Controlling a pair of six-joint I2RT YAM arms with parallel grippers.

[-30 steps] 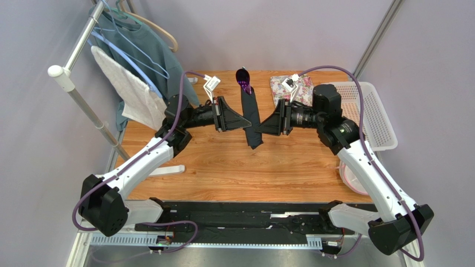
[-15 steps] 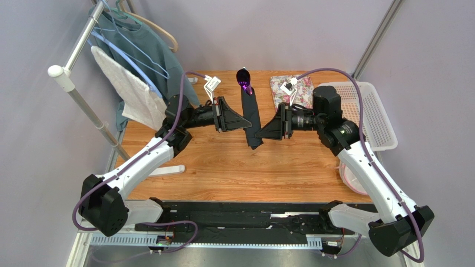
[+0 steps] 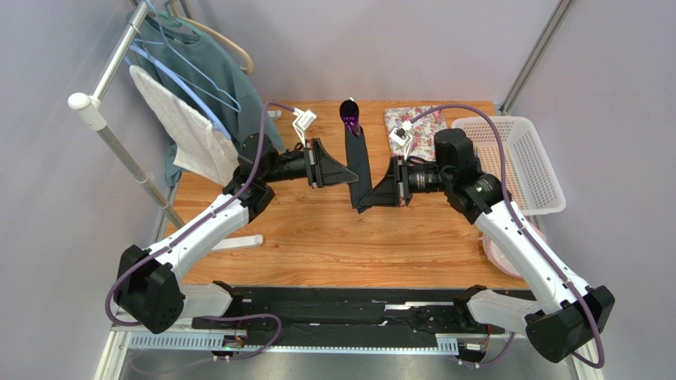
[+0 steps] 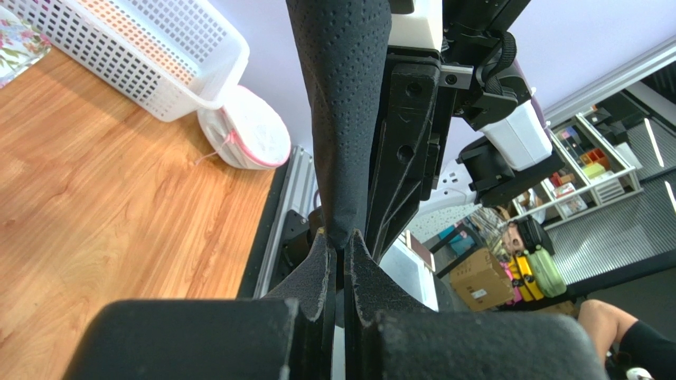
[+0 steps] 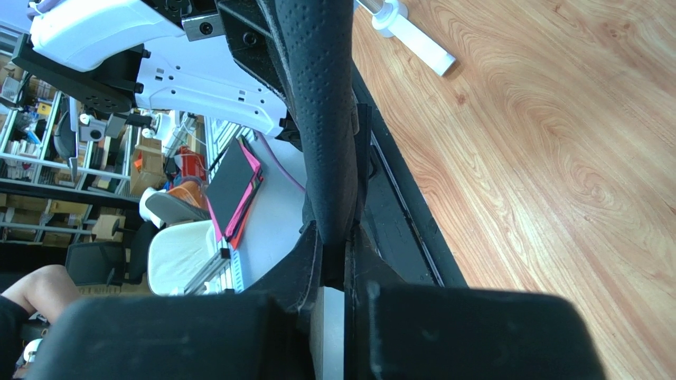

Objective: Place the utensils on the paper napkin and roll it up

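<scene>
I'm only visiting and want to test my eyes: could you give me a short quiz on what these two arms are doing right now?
1. True or false: the napkin lies spread out flat.
2. What sticks out of the napkin's far end? A) a purple spoon B) a white fork C) nothing
3. Which grippers pinch the napkin?
Key: 1 false, it is rolled up and held in the air. 2 A, the spoon. 3 both, the left gripper and the right gripper.
</scene>
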